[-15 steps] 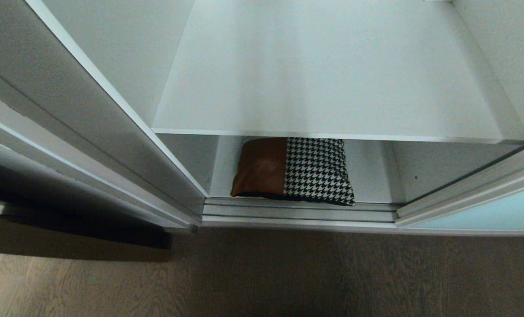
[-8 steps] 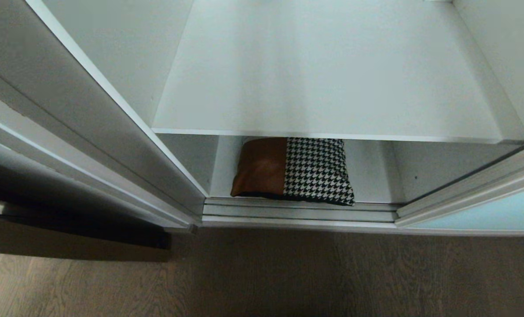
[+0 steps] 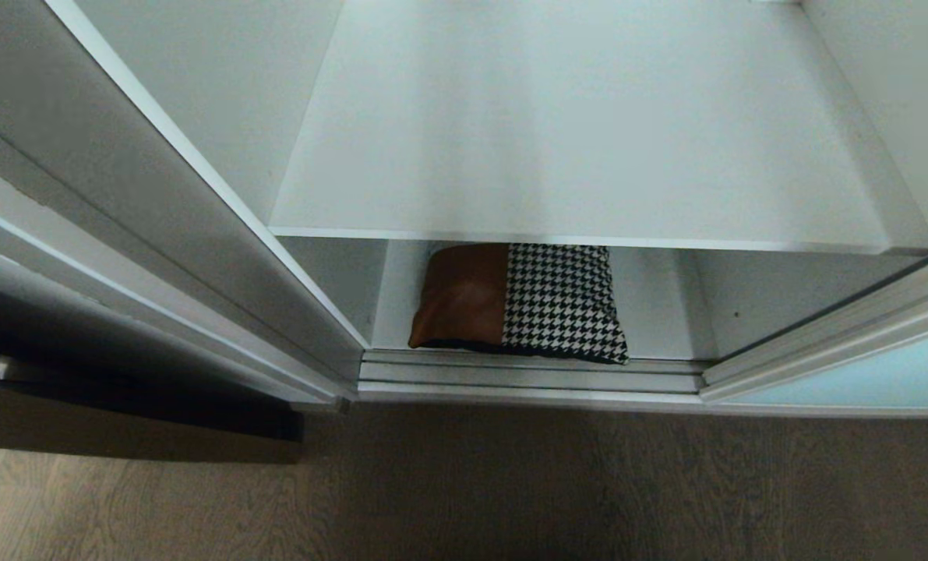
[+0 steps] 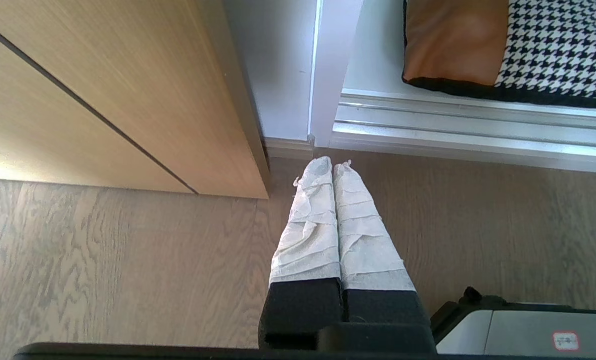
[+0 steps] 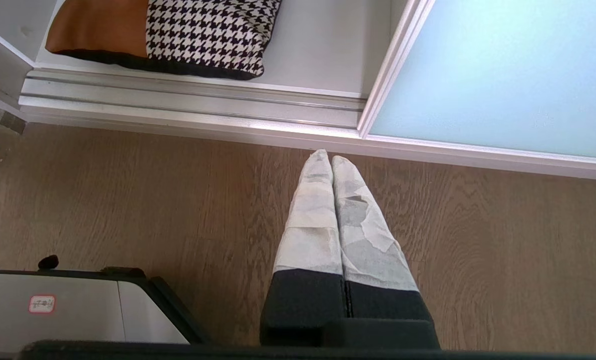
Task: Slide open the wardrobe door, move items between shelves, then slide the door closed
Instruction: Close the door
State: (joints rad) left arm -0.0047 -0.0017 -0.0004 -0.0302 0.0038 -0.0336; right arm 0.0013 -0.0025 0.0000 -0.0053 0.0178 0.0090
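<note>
The wardrobe stands open in front of me. A cushion (image 3: 518, 302), tan leather on its left half and black-and-white houndstooth on its right, lies on the bottom shelf (image 3: 651, 312) just behind the floor track (image 3: 530, 374). Above it a bare white shelf (image 3: 580, 125) spans the opening. The pale aqua sliding door (image 3: 861, 370) is pushed to the right; its frosted panel (image 5: 503, 70) shows at the upper right of the right wrist view. Neither arm shows in the head view. My left gripper (image 4: 333, 165) hangs shut and empty over the wooden floor, short of the track. My right gripper (image 5: 331, 159) hangs the same way, shut and empty, by the door's frame.
A light-brown wooden panel (image 4: 107, 90) stands left of the wardrobe opening. The wardrobe's white side wall (image 3: 160, 195) runs down the left. Wood-grain floor (image 3: 510, 483) lies before the track. My own base (image 5: 67, 310) shows at the edge of both wrist views.
</note>
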